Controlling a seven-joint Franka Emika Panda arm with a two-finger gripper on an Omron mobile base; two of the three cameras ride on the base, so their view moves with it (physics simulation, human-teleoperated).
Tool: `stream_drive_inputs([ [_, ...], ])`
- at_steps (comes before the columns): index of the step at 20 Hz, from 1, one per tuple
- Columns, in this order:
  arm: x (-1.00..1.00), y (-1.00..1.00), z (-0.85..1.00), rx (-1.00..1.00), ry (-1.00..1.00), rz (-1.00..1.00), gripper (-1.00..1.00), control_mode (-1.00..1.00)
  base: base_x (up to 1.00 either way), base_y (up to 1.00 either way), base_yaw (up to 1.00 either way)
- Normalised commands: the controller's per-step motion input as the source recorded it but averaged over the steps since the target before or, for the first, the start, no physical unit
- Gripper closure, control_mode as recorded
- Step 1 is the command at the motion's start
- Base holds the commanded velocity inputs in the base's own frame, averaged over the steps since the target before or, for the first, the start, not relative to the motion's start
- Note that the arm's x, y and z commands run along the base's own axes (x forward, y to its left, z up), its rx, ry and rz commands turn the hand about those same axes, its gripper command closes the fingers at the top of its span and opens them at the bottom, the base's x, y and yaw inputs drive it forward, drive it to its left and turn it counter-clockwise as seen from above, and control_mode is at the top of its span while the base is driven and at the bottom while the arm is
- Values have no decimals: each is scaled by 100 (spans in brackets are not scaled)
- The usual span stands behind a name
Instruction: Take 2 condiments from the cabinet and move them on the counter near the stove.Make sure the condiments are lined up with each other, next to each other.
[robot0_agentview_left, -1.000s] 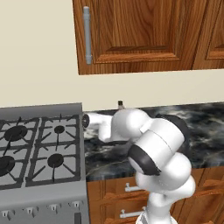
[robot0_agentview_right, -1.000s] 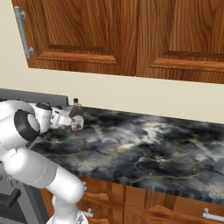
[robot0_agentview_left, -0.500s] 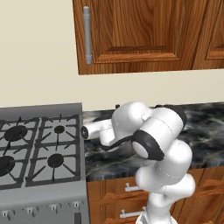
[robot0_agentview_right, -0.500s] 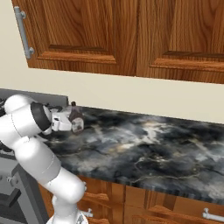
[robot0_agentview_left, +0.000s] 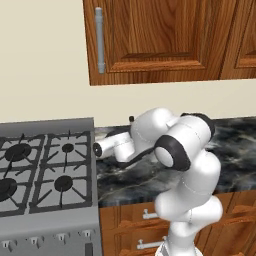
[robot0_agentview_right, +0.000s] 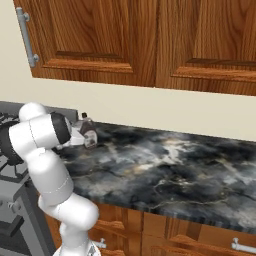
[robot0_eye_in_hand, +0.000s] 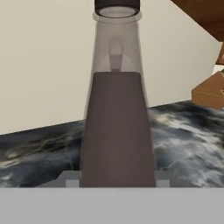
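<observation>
Black-and-grey veined marble countertop (robot0_agentview_right: 165, 170) beside the steel stove (robot0_agentview_left: 45, 175): at its far left edge, the pincer (robot0_agentview_right: 90, 136) grips a tall grey-brown bottle (robot0_eye_in_hand: 117, 127), upright, black-capped neck pointing up.

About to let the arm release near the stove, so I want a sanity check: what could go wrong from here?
1. The gripper is shut on the tall dark bottle; released while tilted or above the counter, the narrow bottle could topple.
2. It sits close to the stove edge, so a tipped bottle might roll onto the burner grates.
3. No ketchup bottle is visible on the counter, so the lining-up cannot be judged yet.
</observation>
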Motion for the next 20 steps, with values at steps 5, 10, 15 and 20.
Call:
stream_drive_inputs([
  [5, 0, -12, -39, 7, -11, 0, 100, -100, 0, 0, 0],
  [10, -5, -17, -38, 14, -8, 0, 100, -100, 0, 0, 0],
  [15, -12, -19, -42, 18, -12, 0, 100, -100, 0, 0, 0],
  [20, -17, -17, -55, 17, -17, 0, 100, -100, 0, 0, 0],
])
